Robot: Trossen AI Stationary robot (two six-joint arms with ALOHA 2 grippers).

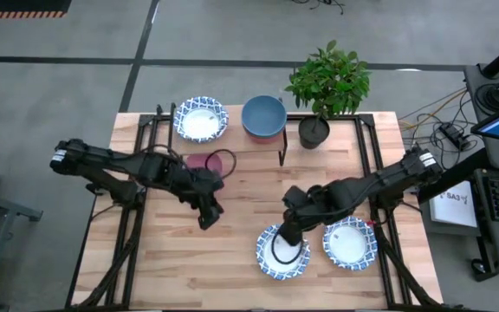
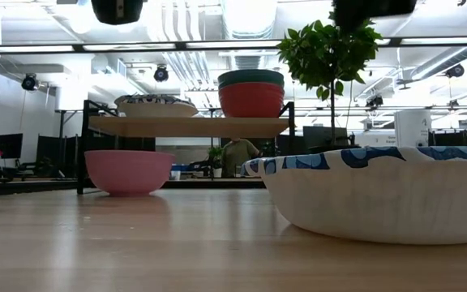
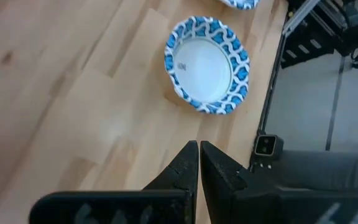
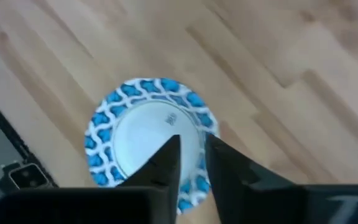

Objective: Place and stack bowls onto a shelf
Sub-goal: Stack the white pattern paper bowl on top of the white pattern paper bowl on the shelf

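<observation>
Hovering over the near blue-rimmed bowl (image 1: 282, 252), our right gripper (image 1: 290, 234) has its fingers only a narrow slot apart, holding nothing, roughly above the rim in the right wrist view. This bowl sits on the tabletop (image 1: 232, 269) just beside a second blue-rimmed bowl (image 1: 350, 243). We judge it to be disposable paper ware: flimsy, very light, and liable to crush if squeezed. The scalloped rim is the only sensible hold, one finger inside the wall and one outside. On the shelf (image 2: 189, 126) we see another patterned bowl (image 1: 201, 119) and a stack with a blue bowl (image 1: 263, 115) on top; a pink bowl (image 2: 129, 171) rests beneath. Our left gripper (image 1: 208, 216) waits mid-table, jaws pressed together and empty.
</observation>
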